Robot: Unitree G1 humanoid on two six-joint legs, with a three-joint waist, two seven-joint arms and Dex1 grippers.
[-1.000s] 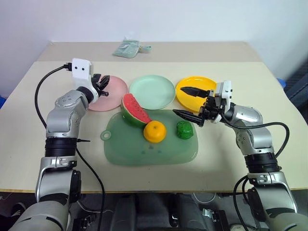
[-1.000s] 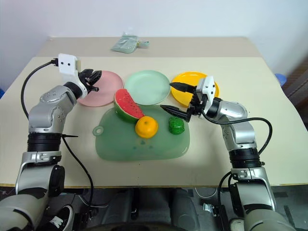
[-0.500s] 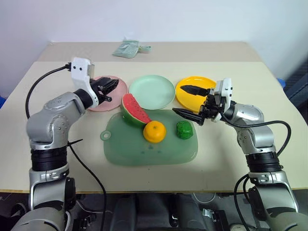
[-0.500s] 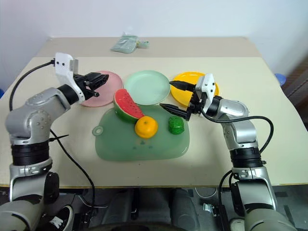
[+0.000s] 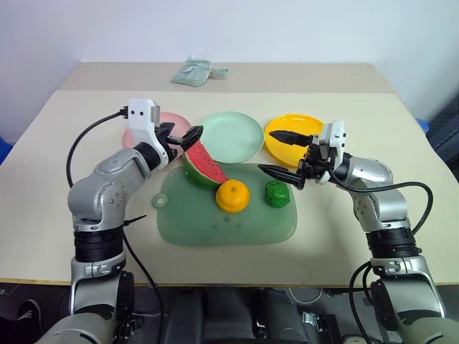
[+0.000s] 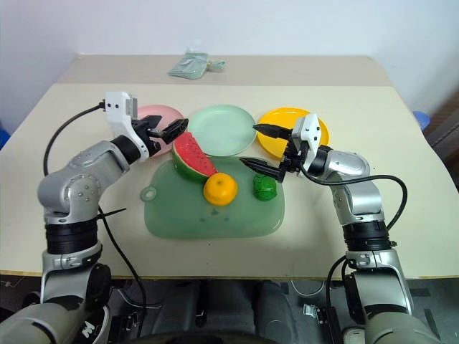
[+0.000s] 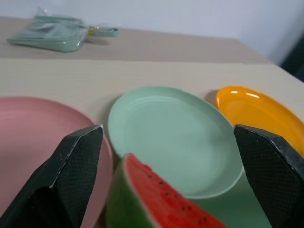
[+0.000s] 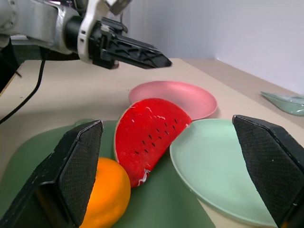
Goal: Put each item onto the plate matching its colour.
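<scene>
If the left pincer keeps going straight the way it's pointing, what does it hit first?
Most likely the watermelon wedge. The left pincer is open and aimed at the wedge's upper edge, which sits between its fingers in the wrist view. Depth is unclear, so it may skim just above it.

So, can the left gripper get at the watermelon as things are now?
Probably yes. The left gripper is open and sits right beside the watermelon, whose top shows between the fingers in the left wrist view. Nothing stands between them; the orange lies on its far side.
</scene>
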